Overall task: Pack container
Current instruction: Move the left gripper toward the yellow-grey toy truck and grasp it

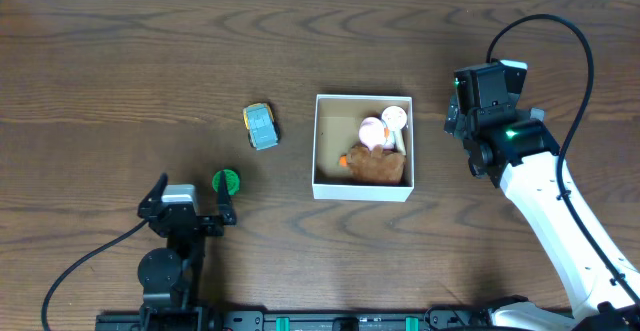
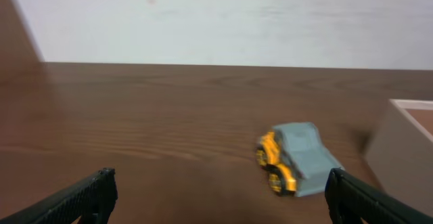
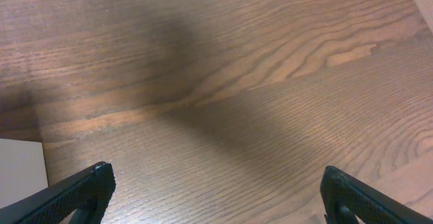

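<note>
From above, the container (image 1: 362, 190) sits a little right of centre on the wooden tabletop (image 1: 120, 61), holding a brown plush toy (image 1: 378, 166) and two pale round pieces (image 1: 372, 129) crowded in its right half; its left half is bare. A grey-and-yellow toy car (image 1: 261, 126) lies left of the container, apart from it, and a small green disc (image 1: 227, 181) lies lower left of the car, just beside the right-hand finger of the left pincer (image 1: 190, 203), which stands wide at the bottom left. The right pincer (image 1: 478, 99) is right of the container; its jaws are hidden under the wrist here. In the left wrist view, the left pincer (image 2: 220, 200) gapes wide and empty, the toy car (image 2: 294, 160) right of centre and skewed to the jaw line, and the container (image 2: 399, 149) wall at the right edge. In the right wrist view, the right pincer (image 3: 216, 197) is equally wide and empty over bare wood, with a pale corner at the lower left that is likely the container. The car looks like the next item: centre it between the jaws, turn the wrist to grip across its narrow sides, lift clear of the wall, and release over the bare left half.
</note>
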`<action>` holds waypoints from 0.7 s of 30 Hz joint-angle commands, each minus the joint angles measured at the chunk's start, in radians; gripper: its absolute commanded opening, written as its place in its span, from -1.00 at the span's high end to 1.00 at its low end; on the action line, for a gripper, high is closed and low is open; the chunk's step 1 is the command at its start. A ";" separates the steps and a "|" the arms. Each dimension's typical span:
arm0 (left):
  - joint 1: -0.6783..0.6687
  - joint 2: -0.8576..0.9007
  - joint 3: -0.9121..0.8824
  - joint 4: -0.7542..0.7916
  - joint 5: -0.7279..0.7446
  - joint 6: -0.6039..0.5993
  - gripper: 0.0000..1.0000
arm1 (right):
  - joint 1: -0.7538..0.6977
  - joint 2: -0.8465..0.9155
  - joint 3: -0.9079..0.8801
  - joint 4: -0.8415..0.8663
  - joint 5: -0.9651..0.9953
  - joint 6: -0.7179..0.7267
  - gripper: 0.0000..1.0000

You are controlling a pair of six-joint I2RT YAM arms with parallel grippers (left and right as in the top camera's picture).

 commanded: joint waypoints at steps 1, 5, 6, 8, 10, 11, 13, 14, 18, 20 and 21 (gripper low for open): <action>0.004 0.002 -0.004 -0.013 0.185 -0.024 -0.96 | -0.005 -0.006 0.010 -0.003 0.007 0.005 -0.99; 0.004 0.056 0.069 -0.081 0.206 -0.138 -0.96 | -0.005 -0.006 0.010 -0.003 0.007 0.005 -0.99; 0.004 0.079 0.096 -0.105 0.206 -0.138 -0.96 | -0.005 -0.006 0.010 -0.003 0.007 0.005 -0.98; 0.004 0.155 0.177 -0.164 0.206 -0.136 -0.96 | -0.005 -0.006 0.010 -0.003 0.007 0.005 -0.98; 0.004 0.249 0.269 -0.219 0.206 -0.136 -0.96 | -0.005 -0.006 0.010 -0.003 0.007 0.005 -0.98; 0.004 0.303 0.318 -0.243 0.206 -0.135 -0.96 | -0.005 -0.006 0.010 -0.003 0.007 0.005 -0.97; 0.004 0.428 0.427 -0.290 0.206 -0.135 -0.96 | -0.005 -0.006 0.010 -0.003 0.007 0.005 -0.99; 0.003 0.502 0.494 -0.319 0.206 -0.135 -0.96 | -0.005 -0.006 0.010 -0.003 0.007 0.005 -0.99; -0.024 0.806 0.793 -0.496 0.206 -0.135 -0.96 | -0.005 -0.006 0.010 -0.003 0.007 0.005 -0.99; -0.048 0.931 0.925 -0.584 0.206 -0.135 -0.96 | -0.005 -0.006 0.010 -0.003 0.007 0.005 -0.99; -0.063 0.998 0.994 -0.629 0.206 -0.135 -0.96 | -0.005 -0.006 0.010 -0.003 0.007 0.005 -0.98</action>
